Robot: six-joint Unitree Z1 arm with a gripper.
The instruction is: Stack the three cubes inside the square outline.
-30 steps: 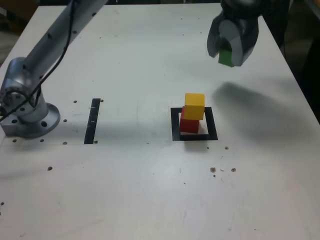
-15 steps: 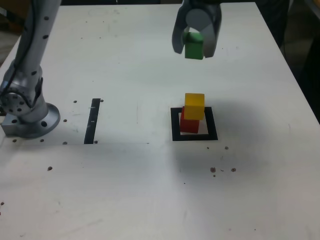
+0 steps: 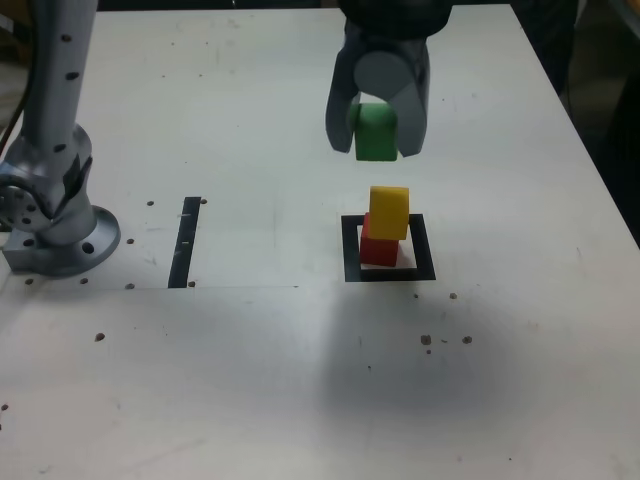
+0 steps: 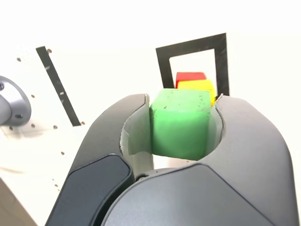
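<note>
Wrist view first: the gripper has its two dark jaws clamped on the green cube, which fills the gap between them. Just past it lie the yellow cube and a sliver of the red cube under it, both inside the square outline. Off to one side runs a narrow black strip (a straight line, not a frame), and the rounded grey arm base sits at the edge.

In the exterior view, going from the near edge of the white table back, the square outline holds the red cube with the yellow cube stacked on it, slightly askew. Above and behind the stack hangs the gripper, gripping the green cube clear of the yellow one. The black strip and arm base are toward the exterior view's left.
</note>
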